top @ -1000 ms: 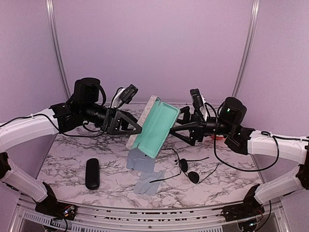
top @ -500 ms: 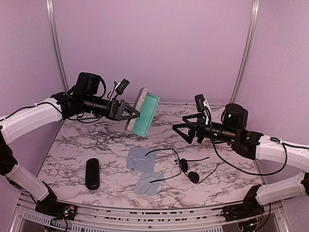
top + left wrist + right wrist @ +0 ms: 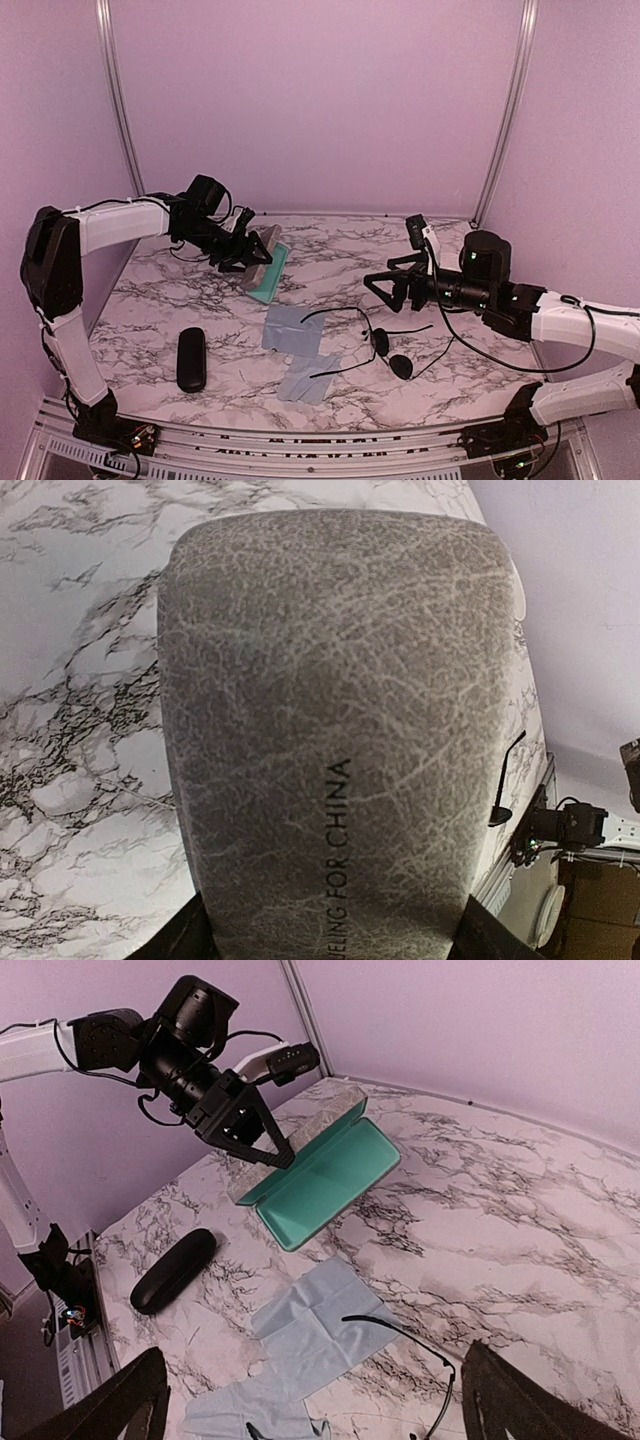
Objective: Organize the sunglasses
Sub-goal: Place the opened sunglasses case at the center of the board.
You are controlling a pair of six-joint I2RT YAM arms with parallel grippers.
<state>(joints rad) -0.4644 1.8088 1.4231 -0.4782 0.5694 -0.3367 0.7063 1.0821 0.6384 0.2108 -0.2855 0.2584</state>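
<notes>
1. The left pincer (image 3: 250, 258) is clamped on the grey case (image 3: 264, 262), holding it open over the far left part of the marbled surface (image 3: 160, 300)
2. In the left wrist view the case's grey, crackle-textured shell fills about the middle half of the picture. It has black lettering printed along it, and a dark finger sits at each lower corner
3. The case's teal lining faces the right arm, and its lower edge is down close to the surface; I cannot tell whether it touches
4. The right pincer (image 3: 374, 288) is spread wide with nothing between its fingers. It hangs above the surface right of centre and points left toward the open case
5. The sunglasses (image 3: 381, 343) lie on the surface just in front of the right pincer, at centre right. They are thin black wire with two small dark oval lenses side by side and long slender arms sprawled outward
6. One of the arms curves left across the top of a light blue cloth (image 3: 288, 330). From the tangle of wire I cannot tell how many pairs there are
7. That cloth lies flat between the grey case and the sunglasses. A second cloth (image 3: 305, 382), more rumpled, sits just beside it toward the near edge
8. A black oval case (image 3: 191, 358) lies closed on the near left of the surface, well apart from the sunglasses and clear of both cloths
</notes>
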